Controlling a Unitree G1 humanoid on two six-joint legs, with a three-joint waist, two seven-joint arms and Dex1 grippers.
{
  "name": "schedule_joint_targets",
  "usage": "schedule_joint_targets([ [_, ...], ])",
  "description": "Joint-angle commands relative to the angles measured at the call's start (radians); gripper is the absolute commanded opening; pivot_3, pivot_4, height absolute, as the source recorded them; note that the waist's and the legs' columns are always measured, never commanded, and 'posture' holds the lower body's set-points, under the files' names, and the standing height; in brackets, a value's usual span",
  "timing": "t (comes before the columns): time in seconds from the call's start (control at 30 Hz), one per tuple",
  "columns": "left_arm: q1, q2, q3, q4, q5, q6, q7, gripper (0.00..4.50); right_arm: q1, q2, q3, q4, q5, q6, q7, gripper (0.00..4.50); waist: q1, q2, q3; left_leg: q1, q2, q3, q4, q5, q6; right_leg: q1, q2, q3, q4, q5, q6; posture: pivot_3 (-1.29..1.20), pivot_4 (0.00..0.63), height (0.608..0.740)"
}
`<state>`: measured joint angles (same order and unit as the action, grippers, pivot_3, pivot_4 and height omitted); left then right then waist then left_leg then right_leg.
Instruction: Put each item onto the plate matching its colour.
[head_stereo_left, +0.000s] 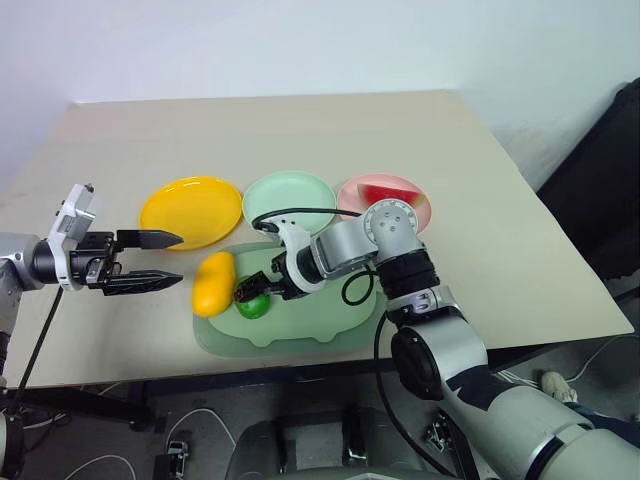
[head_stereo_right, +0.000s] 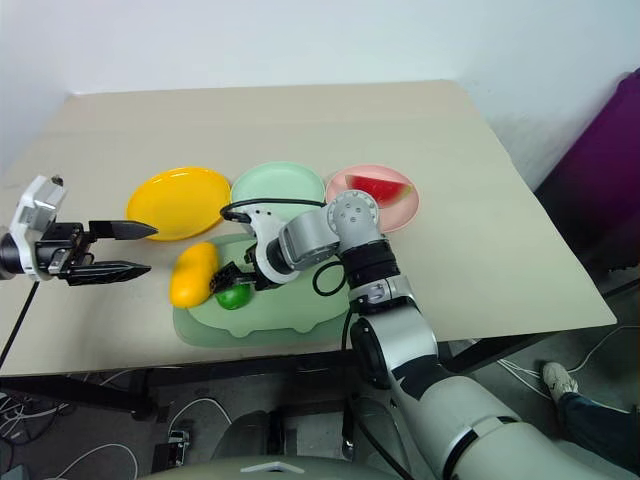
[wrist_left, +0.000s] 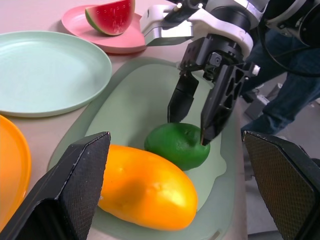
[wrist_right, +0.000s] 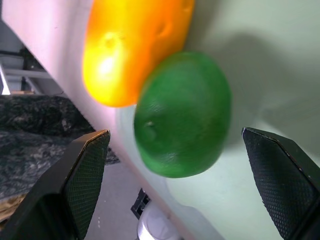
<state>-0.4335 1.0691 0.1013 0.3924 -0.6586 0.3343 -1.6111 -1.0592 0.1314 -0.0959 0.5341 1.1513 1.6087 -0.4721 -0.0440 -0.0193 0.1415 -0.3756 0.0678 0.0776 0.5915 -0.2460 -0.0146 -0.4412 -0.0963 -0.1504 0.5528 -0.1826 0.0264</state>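
A glossy green fruit (head_stereo_left: 254, 305) and a yellow mango (head_stereo_left: 213, 283) lie side by side on the left end of a pale green mat (head_stereo_left: 325, 325). My right gripper (head_stereo_left: 254, 290) is open, pointing down and left, its fingertips straddling the top of the green fruit (wrist_left: 177, 145); contact is unclear. Beside the mango, out over the table's left side, my left gripper (head_stereo_left: 180, 260) hangs open and empty. Behind the mat stand a yellow plate (head_stereo_left: 190, 212), a mint green plate (head_stereo_left: 289, 198) and a pink plate (head_stereo_left: 424, 213). A watermelon wedge (head_stereo_left: 390, 192) rests on the pink plate.
The mat lies near the table's front edge (head_stereo_left: 300, 362). A black cable (head_stereo_left: 300, 212) loops from my right wrist over the green plate's near rim. A person's legs in jeans (wrist_left: 295, 85) are beyond the table's right side. The far third of the tabletop (head_stereo_left: 300, 130) is bare.
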Motion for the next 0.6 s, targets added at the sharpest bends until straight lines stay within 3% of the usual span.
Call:
schedule_joint_targets([
  [0.03, -0.004, 0.022, 0.016, -0.006, -0.016, -0.012, -0.003, 4.50, -0.018, 0.023, 0.041, -0.071, -0.073, 0.006, 0.020, 4.48, 0.000, 0.000, 0.000, 0.000, 0.000, 0.000, 0.000, 0.000, 0.000, 0.000, 0.000, 0.000, 0.000, 0.000, 0.000, 0.00, 0.150, 0.740],
  [0.33, 0.002, 0.028, 0.022, -0.008, -0.019, -0.009, -0.003, 4.50, -0.012, 0.004, 0.107, -0.129, -0.156, 0.006, 0.102, 4.48, 0.000, 0.000, 0.000, 0.000, 0.000, -0.001, 0.000, -0.001, -0.001, 0.000, 0.000, 0.000, 0.000, 0.000, 0.000, 0.00, 0.150, 0.740],
  [0.6, 0.005, 0.028, 0.024, -0.005, -0.017, -0.010, -0.003, 4.50, -0.030, 0.047, -0.029, -0.001, -0.096, 0.006, 0.074, 4.48, 0.001, 0.000, 0.000, 0.000, 0.000, 0.000, 0.000, -0.001, -0.001, 0.000, 0.000, 0.000, 0.000, 0.000, 0.000, 0.00, 0.150, 0.740],
])
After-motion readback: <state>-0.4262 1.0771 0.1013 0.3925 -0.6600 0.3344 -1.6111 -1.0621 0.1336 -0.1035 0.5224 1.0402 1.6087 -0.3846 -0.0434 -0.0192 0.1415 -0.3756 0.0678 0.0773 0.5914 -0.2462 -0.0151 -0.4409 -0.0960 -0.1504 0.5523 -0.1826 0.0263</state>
